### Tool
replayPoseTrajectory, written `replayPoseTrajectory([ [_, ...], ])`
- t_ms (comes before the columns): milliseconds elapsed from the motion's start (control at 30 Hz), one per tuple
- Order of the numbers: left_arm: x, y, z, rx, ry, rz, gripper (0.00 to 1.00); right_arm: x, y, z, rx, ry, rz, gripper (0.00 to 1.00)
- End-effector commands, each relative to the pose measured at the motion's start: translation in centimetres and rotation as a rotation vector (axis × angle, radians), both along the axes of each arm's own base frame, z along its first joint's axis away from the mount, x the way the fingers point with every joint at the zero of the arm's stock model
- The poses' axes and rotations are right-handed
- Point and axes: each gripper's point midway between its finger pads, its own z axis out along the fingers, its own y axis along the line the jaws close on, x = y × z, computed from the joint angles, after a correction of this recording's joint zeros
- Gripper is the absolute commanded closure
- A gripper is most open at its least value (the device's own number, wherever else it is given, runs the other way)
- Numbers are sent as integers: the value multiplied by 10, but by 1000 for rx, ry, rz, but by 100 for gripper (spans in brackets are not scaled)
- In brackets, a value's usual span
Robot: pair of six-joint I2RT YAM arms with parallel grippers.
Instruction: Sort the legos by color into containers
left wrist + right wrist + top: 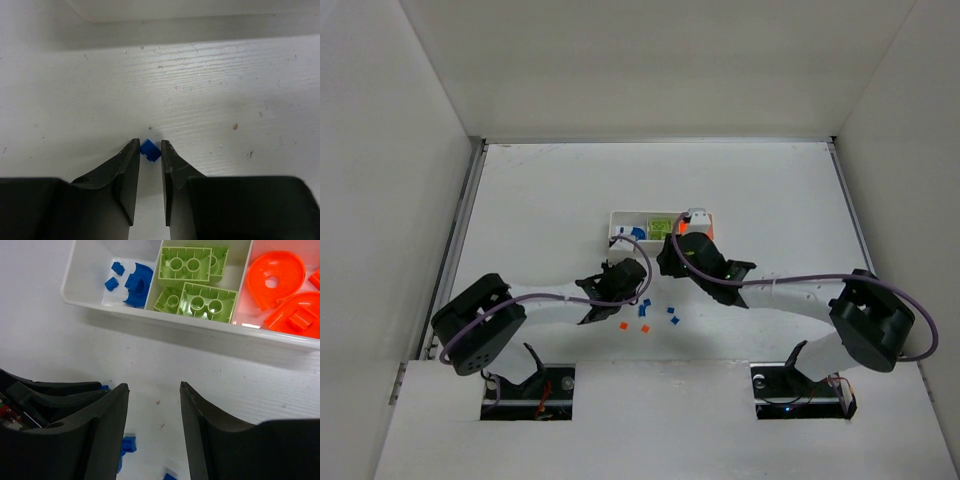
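Note:
The white tray [617,216] lies just beyond both grippers. In the right wrist view its front wall [200,326] fronts three compartments: blue legos [137,282] on the left, lime green legos [197,277] in the middle, orange legos [275,277] on the right. My left gripper [149,145] is low over the table, its tips closed on a tiny blue lego [150,150]; it also shows in the top view [632,272]. My right gripper [152,386] is open and empty above the table in front of the tray, and shows in the top view [668,256].
Loose legos lie on the table near the arms: two orange pieces [625,325] and several blue ones [672,311]. Blue pieces [129,444] lie under the right gripper. The left gripper's body [50,395] sits close beside the right gripper's left finger. White walls enclose the table.

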Motion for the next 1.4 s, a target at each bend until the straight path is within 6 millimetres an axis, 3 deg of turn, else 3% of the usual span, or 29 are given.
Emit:
replayPoseTrajectory([
  [0,2,-5,23,-20,-30,-4,84,6,4,22,73,-52,-14,48],
  [300,18,-3,67,-107,-100,36,84,0,-4,22,76,-55,-14,49],
  [533,61,-6,104,-164,-165,82,83,-19,-18,14,73,-31,-10,52],
  [667,89,-10,114,-171,-194,104,83,-45,-19,1,65,12,23,60],
  [833,123,-7,110,-143,-200,141,83,-92,-7,-14,16,70,140,60],
  [1033,142,-11,94,-107,-175,147,79,-138,20,-25,-40,97,290,56],
  [1167,143,-15,92,-102,-174,146,69,-138,28,-32,-53,106,290,54],
  [1367,132,-11,113,-127,-216,145,58,-127,50,-31,-67,72,306,50],
])
